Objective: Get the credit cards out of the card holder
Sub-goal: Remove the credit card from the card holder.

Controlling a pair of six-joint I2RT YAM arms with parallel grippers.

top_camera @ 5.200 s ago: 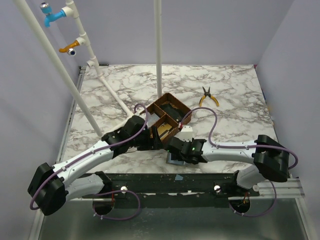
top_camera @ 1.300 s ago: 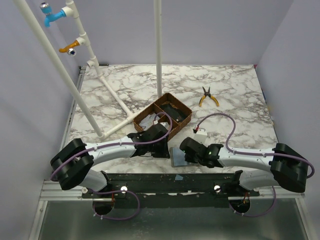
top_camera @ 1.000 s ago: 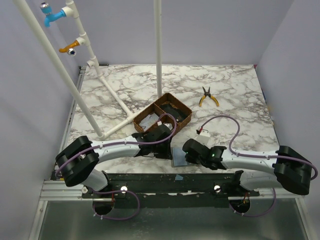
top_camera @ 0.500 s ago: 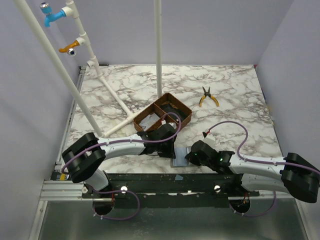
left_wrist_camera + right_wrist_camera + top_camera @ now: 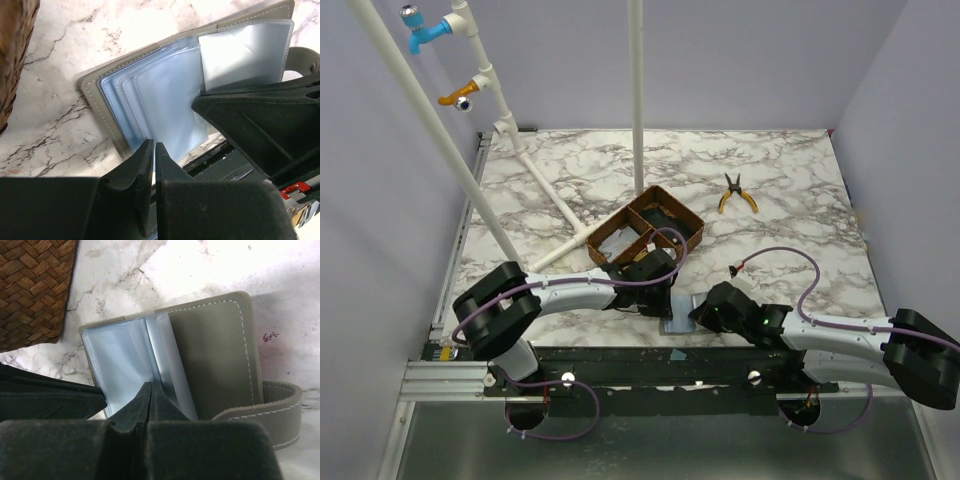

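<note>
The grey card holder (image 5: 680,313) lies open at the table's near edge, cover (image 5: 215,355) down and its strap (image 5: 272,412) flopped aside. Its pale blue sleeves (image 5: 170,100) fan out. I cannot tell the credit cards apart from these sleeves; one whitish sheet (image 5: 242,52) stands raised. My left gripper (image 5: 153,146) has its jaws almost together on the near edge of the top pale sheet. My right gripper (image 5: 151,386) is shut, its tips pressed into the fold between the sleeves. Seen from above, both grippers (image 5: 667,298) (image 5: 700,312) meet over the holder.
A brown woven tray (image 5: 692,222) with compartments stands just behind the holder, and its corner (image 5: 35,285) is close to my right fingers. Yellow-handled pliers (image 5: 737,193) lie far right. White pipes (image 5: 548,190) and an upright pole (image 5: 638,100) stand at the back left.
Both grippers have drawn toward the table's near edge and closed in over the holder, which they now mostly cover. The right arm has swung lower and further right. The left jaws have closed almost fully.
</note>
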